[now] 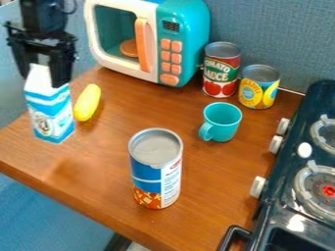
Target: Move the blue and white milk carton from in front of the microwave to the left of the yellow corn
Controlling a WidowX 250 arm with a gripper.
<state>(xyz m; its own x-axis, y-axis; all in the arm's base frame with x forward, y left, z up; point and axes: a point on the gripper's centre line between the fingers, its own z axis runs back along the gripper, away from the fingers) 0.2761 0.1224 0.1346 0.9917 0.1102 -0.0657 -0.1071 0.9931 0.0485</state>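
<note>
**Carton [51, 110] gripped by the top and upright near the left edge of the tabletop [108, 157]**

The carton, white and blue, stands upright at the left of the view. The black gripper [43, 79] comes down from above, its fingers closed around the carton's peaked top, one on either side. Judging by this, the grasp is made and the release is not. Whether the base touches the wood or hangs just over it, I cannot tell.

Just beside the carton lies a yellow, elongated toy vegetable [87, 102], the nearest thing that a sideways shift could bump. Behind stands a teal and white toy microwave [190, 44], its orange handle facing the work surface.

Farther out, a teal mug [224, 130] sits upright near the middle of the wood, with a tomato sauce can [221, 73] and a shorter yellow can [258, 92] behind it. A tall blue-labelled can [155, 169] stands in front, well apart from the carton. The dark toy stove [278, 198] borders the right side. These looser pieces leave space around the carton's front.
</note>
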